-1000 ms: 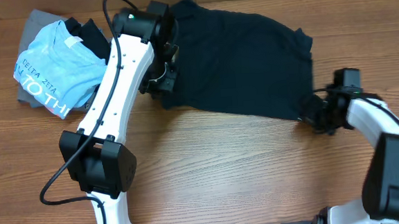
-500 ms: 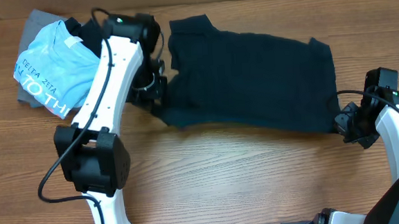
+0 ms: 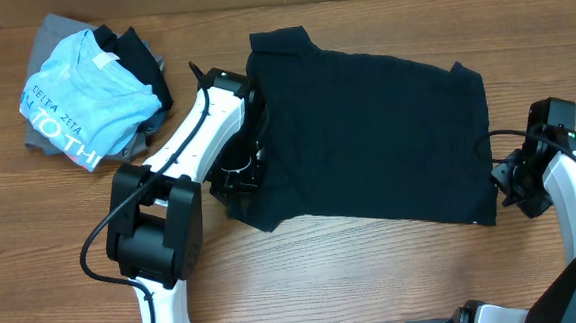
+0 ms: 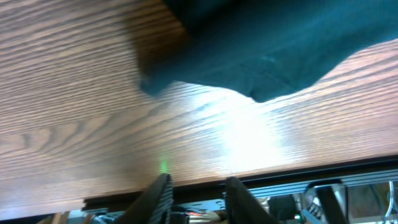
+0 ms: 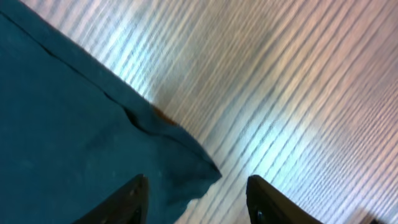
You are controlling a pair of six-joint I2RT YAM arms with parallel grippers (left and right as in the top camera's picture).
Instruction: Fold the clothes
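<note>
The clothes, a dark navy T-shirt, lie spread flat across the middle of the table. My left gripper hovers at the shirt's front left edge. In the left wrist view its jaws stand open with nothing between them, and the shirt's hem lies beyond on the wood. My right gripper sits just off the shirt's front right corner. In the right wrist view it is open, and the loose corner of the shirt rests on the table between the fingers, free of both.
A pile of other garments sits at the back left: a light blue T-shirt with white lettering over a grey garment and a dark one. The table's front edge with a black rail is close to my left fingers.
Both grippers have opened and let go of the shirt. The shirt was already spread out between the grippers, then settled flat nearer the front. My left arm moved toward the front.
</note>
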